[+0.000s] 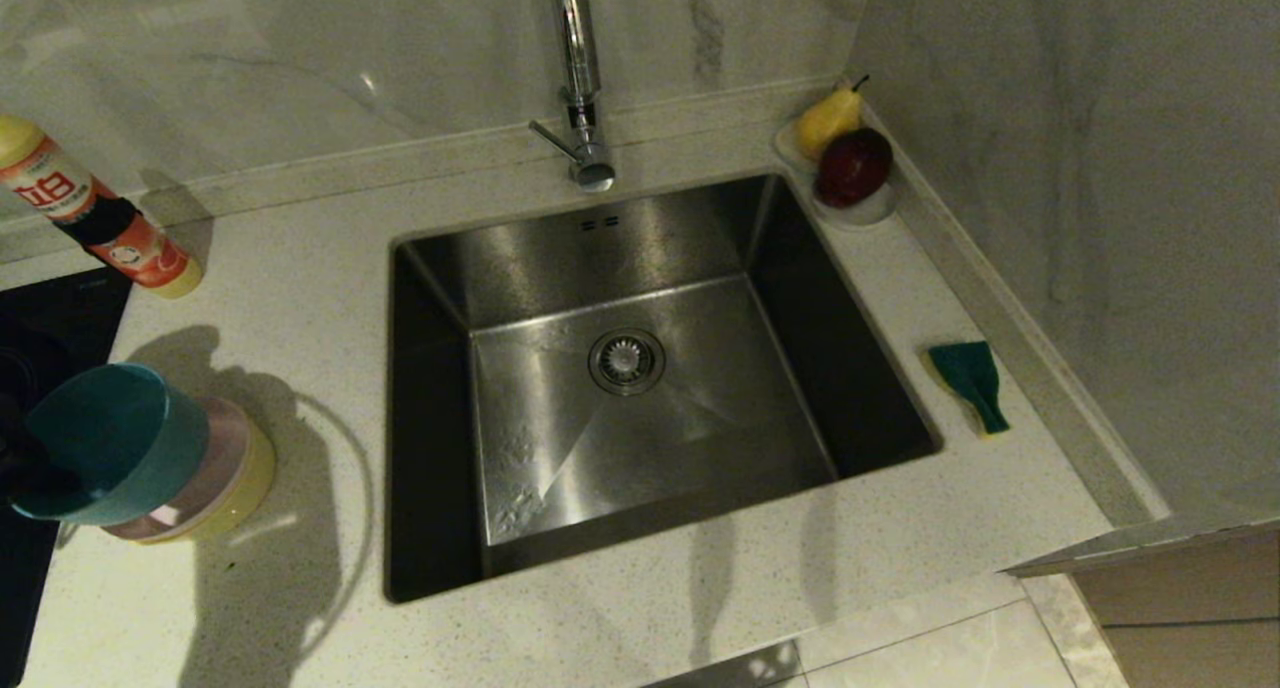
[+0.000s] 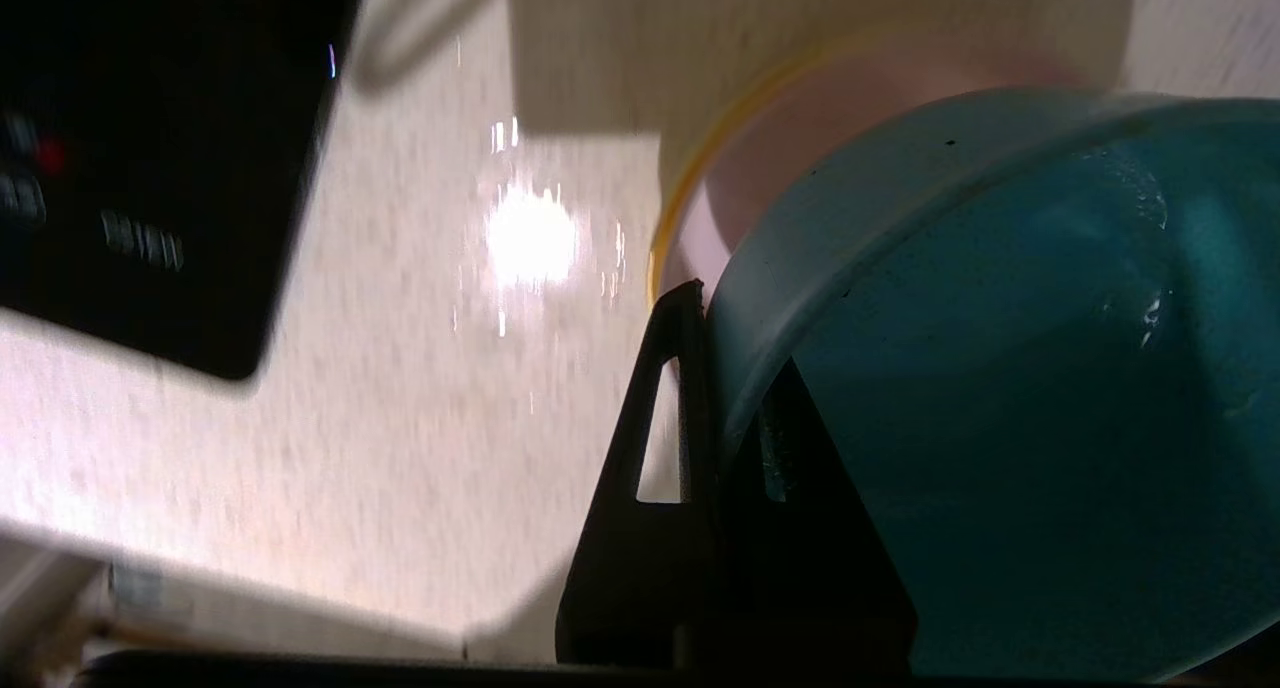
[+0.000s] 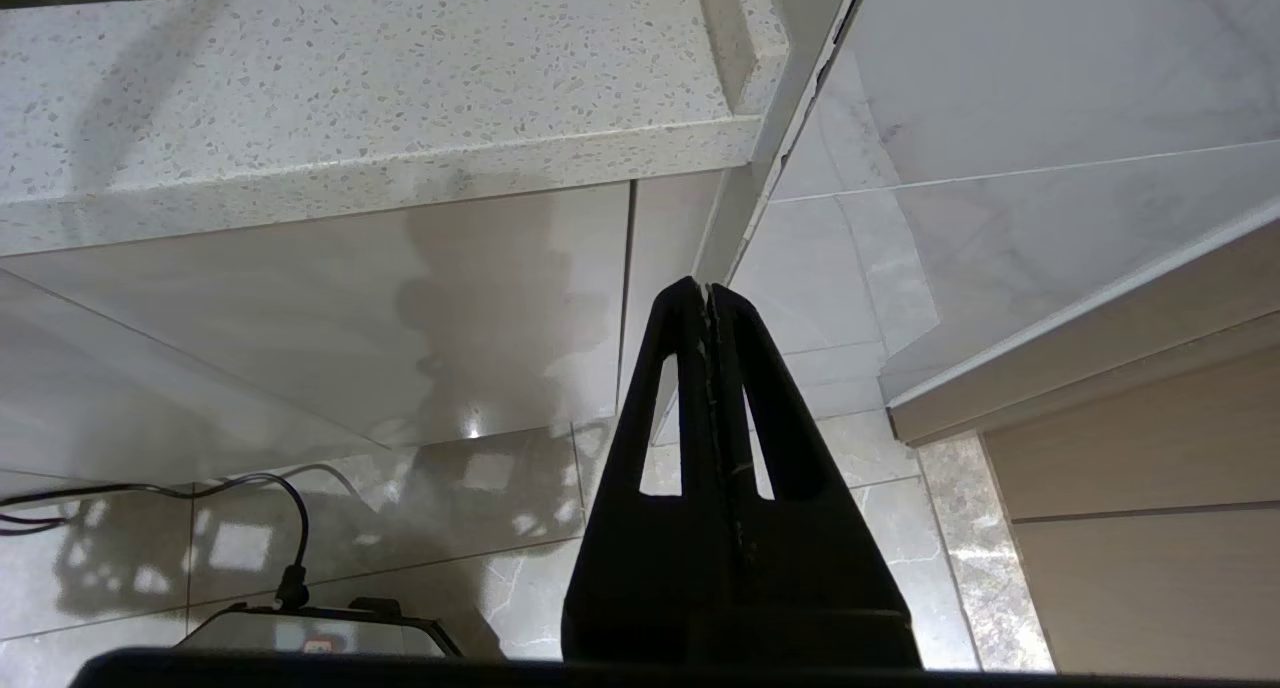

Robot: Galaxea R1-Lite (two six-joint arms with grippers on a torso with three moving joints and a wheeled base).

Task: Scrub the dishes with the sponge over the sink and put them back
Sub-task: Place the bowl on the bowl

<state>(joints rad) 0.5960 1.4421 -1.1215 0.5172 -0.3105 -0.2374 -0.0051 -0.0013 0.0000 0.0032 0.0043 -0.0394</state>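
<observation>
Blue bowl (image 2: pixel 1000 388), tilted, rim clamped in left tool (image 2: pixel 715 368).

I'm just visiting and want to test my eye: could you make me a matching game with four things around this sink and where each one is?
Things:
1. blue bowl
2. sponge
3. red apple
4. dish soap bottle

Places:
A. lying on the counter right of the sink
B. on the white dish in the back right corner
C. tilted, gripped by its rim in the left gripper
D. on the counter, back left

Pairs: 1-C, 2-A, 3-B, 4-D
</observation>
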